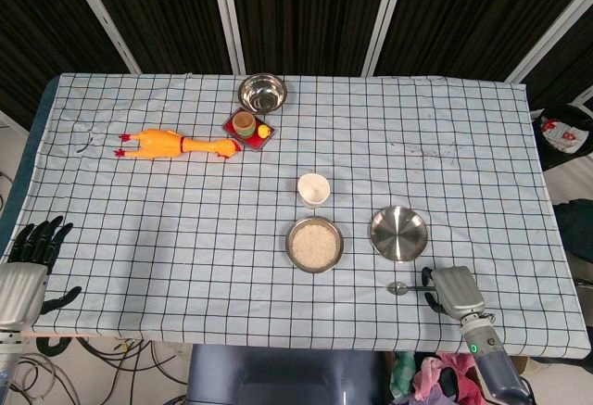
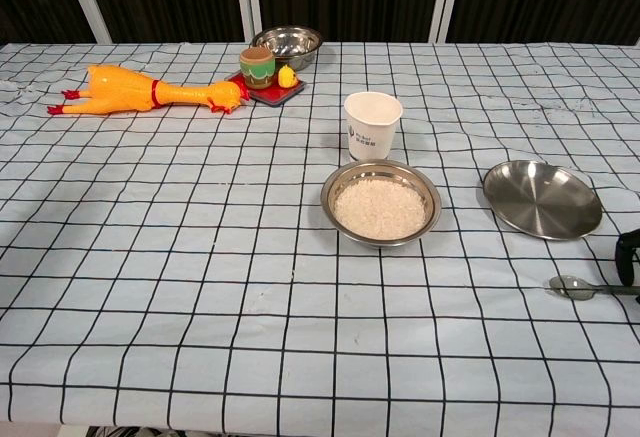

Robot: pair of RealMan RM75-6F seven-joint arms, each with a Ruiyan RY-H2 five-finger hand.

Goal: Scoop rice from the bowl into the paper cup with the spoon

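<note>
A steel bowl of white rice (image 1: 314, 245) (image 2: 381, 204) sits at the front middle of the checked cloth. Just behind it stands the white paper cup (image 1: 314, 189) (image 2: 372, 124), upright. The metal spoon (image 1: 400, 287) (image 2: 575, 286) lies flat on the cloth to the bowl's right, with its handle pointing right. My right hand (image 1: 452, 292) (image 2: 627, 257) is at the handle's end, dark fingers on either side of it with a gap showing. The chest view shows only one finger at the frame edge. My left hand (image 1: 32, 257) hovers over the table's front left corner, fingers spread and holding nothing.
A shallow steel plate (image 1: 398, 233) (image 2: 542, 198) lies right of the rice bowl, just behind the spoon. A yellow rubber chicken (image 1: 176, 144) (image 2: 140, 90), a red tray with a small cup (image 1: 248, 128) (image 2: 262, 87) and an empty steel bowl (image 1: 262, 93) (image 2: 288, 45) are at the back.
</note>
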